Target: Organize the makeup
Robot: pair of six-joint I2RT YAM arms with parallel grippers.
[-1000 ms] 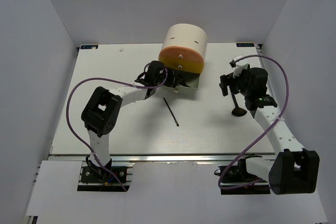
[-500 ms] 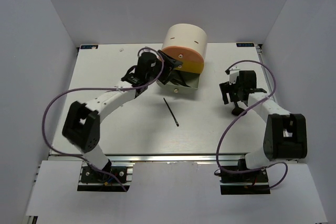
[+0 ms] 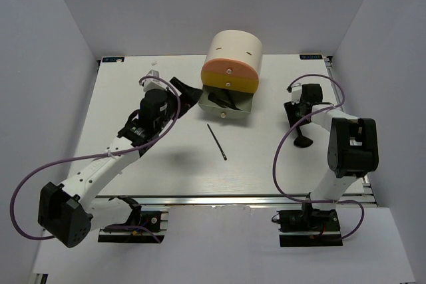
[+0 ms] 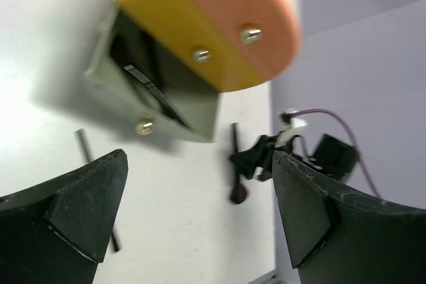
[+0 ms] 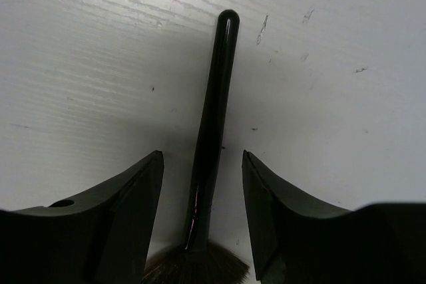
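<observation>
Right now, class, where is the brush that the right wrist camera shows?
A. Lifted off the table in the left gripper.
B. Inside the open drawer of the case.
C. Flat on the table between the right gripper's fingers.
C: the right wrist view shows the brush lying on the table between the two fingers of the right gripper, with a gap on each side.

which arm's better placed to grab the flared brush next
Right. The right end effector straddles the brush handle, a finger on each side. The left end effector hangs open beside the case, far from it.
</observation>
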